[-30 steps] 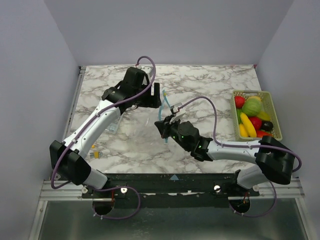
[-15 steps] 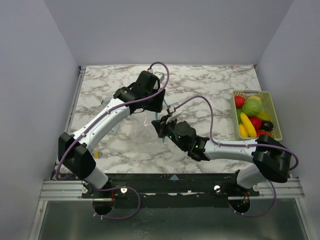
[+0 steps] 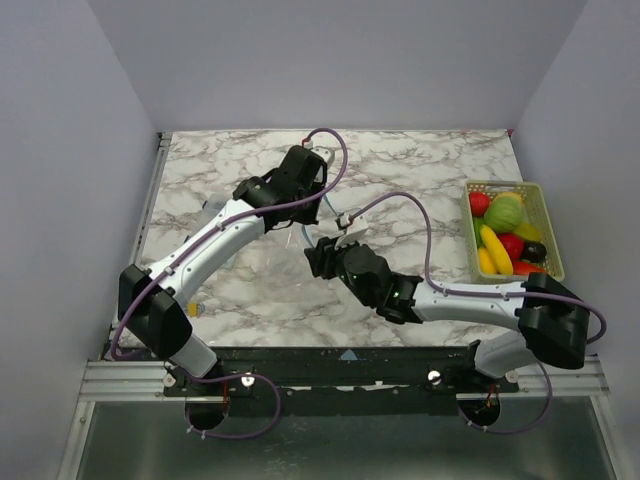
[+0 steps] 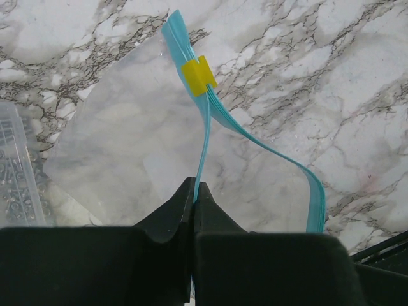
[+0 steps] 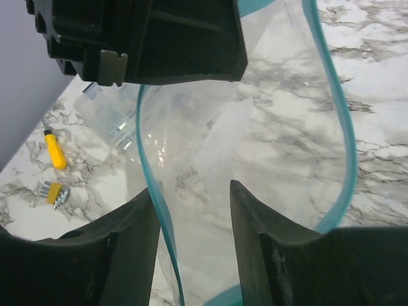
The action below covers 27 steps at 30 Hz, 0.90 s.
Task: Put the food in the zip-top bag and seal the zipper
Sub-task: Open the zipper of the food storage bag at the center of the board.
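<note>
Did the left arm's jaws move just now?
Yes. The left gripper's jaws closed.

Soft, even light on all three views, with no hard shadows.
The top view is bright and sharp: the marble table reads pale, with only faint, diffuse shading under the arms, and the walls splay outward towards the edges. In the left wrist view the zipper and its yellow slider are crisp, the zip-top bag carries a milky sheen, and the left gripper is near-black and featureless. In the right wrist view the right gripper is dark and slightly soft, and the marble behind it is bright.
</note>
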Tool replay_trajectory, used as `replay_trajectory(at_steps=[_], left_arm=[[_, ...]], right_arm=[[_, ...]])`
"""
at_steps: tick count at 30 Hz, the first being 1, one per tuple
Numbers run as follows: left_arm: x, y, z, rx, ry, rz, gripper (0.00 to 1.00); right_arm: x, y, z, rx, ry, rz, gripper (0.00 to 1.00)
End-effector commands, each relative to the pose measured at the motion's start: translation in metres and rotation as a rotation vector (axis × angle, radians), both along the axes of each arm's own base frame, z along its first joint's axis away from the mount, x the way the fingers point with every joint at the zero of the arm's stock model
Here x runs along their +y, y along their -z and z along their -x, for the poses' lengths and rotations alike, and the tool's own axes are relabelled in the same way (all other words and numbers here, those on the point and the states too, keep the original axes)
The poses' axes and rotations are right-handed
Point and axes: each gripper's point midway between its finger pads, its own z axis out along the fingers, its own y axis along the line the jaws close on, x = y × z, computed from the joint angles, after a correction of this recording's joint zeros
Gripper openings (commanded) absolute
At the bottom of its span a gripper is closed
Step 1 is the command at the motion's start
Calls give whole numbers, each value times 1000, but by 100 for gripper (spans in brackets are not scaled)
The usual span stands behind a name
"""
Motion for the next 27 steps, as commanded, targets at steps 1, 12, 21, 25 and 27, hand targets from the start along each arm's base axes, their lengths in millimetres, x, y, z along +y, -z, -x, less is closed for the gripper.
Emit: replay_trajectory(at_steps=[1, 12, 21, 25, 27], left_arm=[[5, -16, 1, -39, -10, 15, 0], [-1, -19, 7, -28, -1, 66, 0], [-8, -22, 12, -12, 27, 102, 0], [-13, -23, 16, 0, 50, 127, 0], [-17, -23, 19, 13, 70, 144, 0]], right_arm=[[-25, -11, 4, 66, 91, 7, 51], [-77, -51, 8, 264, 355, -49, 93], [-152, -76, -14, 237, 601, 96, 100], [-129, -79, -13, 166, 417, 60, 95], [-108, -82, -12, 113, 304, -17, 93]])
